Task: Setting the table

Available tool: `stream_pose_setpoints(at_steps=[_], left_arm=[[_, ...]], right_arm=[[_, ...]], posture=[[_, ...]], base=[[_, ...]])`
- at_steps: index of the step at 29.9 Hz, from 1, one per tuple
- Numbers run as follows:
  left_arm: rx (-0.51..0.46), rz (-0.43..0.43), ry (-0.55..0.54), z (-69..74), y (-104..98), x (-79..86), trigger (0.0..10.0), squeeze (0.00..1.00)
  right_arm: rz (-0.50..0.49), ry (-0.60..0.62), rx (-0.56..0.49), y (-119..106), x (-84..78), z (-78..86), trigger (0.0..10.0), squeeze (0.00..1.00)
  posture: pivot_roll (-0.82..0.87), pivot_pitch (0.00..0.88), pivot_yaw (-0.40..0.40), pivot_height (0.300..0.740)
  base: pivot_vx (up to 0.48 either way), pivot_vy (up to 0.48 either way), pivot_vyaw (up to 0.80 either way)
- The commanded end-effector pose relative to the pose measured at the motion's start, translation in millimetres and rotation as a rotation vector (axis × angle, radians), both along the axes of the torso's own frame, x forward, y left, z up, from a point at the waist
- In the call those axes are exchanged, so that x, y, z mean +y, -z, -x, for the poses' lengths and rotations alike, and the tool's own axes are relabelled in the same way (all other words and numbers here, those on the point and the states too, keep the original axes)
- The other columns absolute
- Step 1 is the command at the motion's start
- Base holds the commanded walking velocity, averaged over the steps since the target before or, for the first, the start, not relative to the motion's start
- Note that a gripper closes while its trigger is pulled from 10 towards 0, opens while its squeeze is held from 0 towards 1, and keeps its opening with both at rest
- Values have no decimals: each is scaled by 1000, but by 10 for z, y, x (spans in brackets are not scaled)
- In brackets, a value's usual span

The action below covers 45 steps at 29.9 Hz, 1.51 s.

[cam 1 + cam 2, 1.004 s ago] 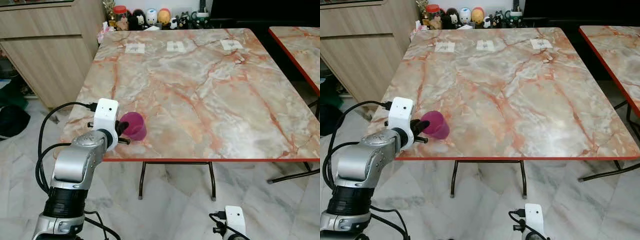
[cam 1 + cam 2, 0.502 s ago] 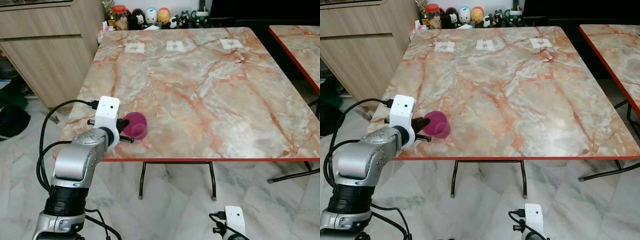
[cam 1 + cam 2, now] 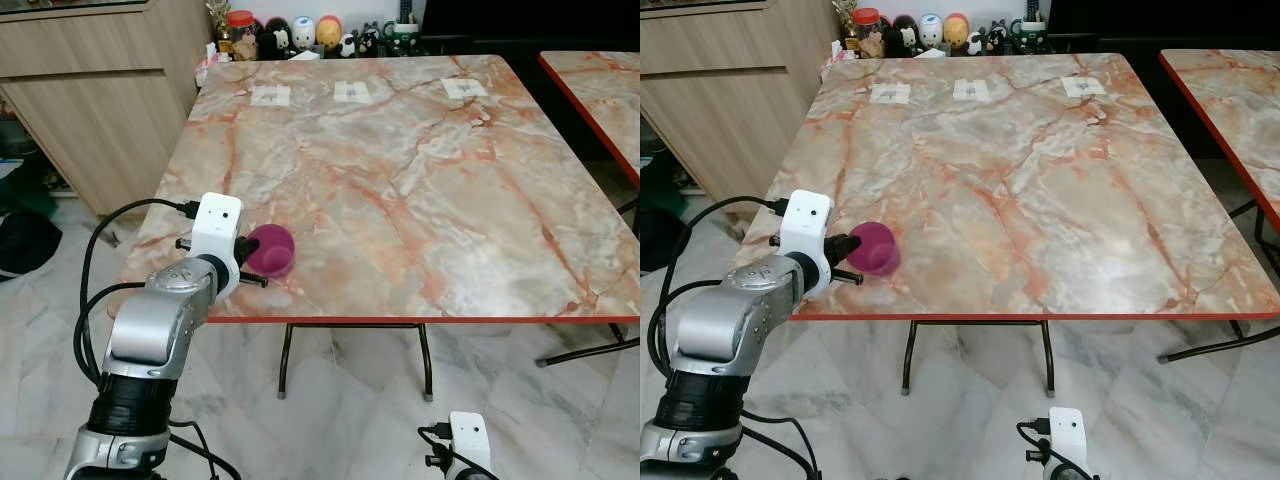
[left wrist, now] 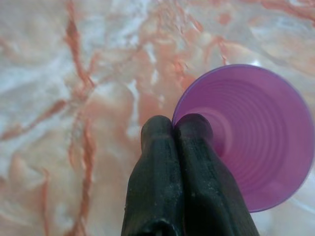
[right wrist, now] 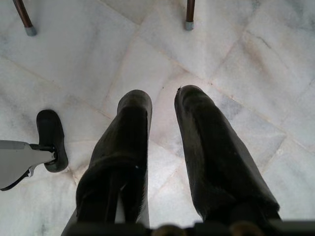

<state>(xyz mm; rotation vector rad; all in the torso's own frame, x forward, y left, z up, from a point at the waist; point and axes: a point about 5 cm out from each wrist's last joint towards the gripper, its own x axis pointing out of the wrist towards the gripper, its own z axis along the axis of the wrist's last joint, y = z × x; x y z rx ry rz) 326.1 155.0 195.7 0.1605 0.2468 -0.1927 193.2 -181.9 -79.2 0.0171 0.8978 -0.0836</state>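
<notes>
Purple cup point(image 3: 271, 250) near table point(image 3: 420, 170) front-left edge | left fingers point(image 4: 173, 129) pinch its rim | right fingers point(image 5: 162, 118) apart

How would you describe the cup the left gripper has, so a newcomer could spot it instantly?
Start at the big marble table with the red edge, and go to its near corner on the robot's left. There the left gripper pinches the rim of a tilted purple plastic cup. It is the lone coloured item on that end, far from the figurines behind the far edge.
</notes>
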Motion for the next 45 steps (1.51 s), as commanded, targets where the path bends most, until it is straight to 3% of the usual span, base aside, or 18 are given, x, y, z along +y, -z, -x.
stream_pose_setpoints(at_steps=[1, 2, 4, 7, 11, 12, 13, 14, 15, 20, 25, 45], left_arm=[[-91, -3, -9, 24, -91, 12, 0, 0], [-116, 3, -9, 28, -113, 12, 0, 0], [-256, 54, -53, 73, -212, 63, 0, 0], [-356, 79, -115, 125, -265, 141, 0, 0], [-444, 33, -190, 218, -232, 258, 0, 0], [-453, 32, -208, 236, -213, 283, 4667, 0], [-463, 50, -233, 264, -187, 318, 4667, 0], [-475, 55, -253, 295, -156, 351, 10000, 0], [-495, 47, -276, 403, -26, 420, 10000, 0], [-514, 77, -337, 487, 62, 489, 10000, 0], [-560, 52, -335, 470, 8, 456, 10000, 0], [-563, 59, -309, 417, 15, 404, 10000, 0]], right_arm=[[-4, 6, 22, 26, 5, 44, 10000, 0], [-4, 6, 22, 26, 5, 45, 10000, 0], [-3, 6, 24, 27, 2, 47, 10000, 0], [-2, 5, 24, 27, -1, 48, 10000, 0], [-1, 2, 25, 28, -6, 50, 10000, 0], [-1, 1, 26, 28, -7, 50, 10000, 0], [-1, 1, 25, 28, -7, 50, 10000, 0], [-1, 2, 26, 28, -8, 51, 10000, 0], [-1, 4, 25, 29, -11, 54, 10000, 0], [3, 1, 28, 30, -22, 58, 10000, 0], [6, -5, 31, 33, -30, 66, 10000, 0], [1, -5, 31, 43, -20, 88, 10000, 0]], posture=[[69, 107, 19, 740], [69, 107, 19, 740], [70, 106, 18, 740], [72, 106, 16, 740], [72, 103, 14, 740], [71, 102, 15, 740], [70, 102, 15, 740], [66, 98, 17, 740], [63, 96, 17, 740], [63, 89, 12, 740], [61, 78, 12, 740], [53, 46, 21, 740]], base=[[0, 0, 0], [0, 0, 0], [0, 0, 0], [0, 0, 0], [0, 0, 0], [0, 0, 0], [0, 0, 0], [0, 0, 0], [0, 0, 0], [0, 0, 0], [0, 0, 0], [0, -478, 80]])
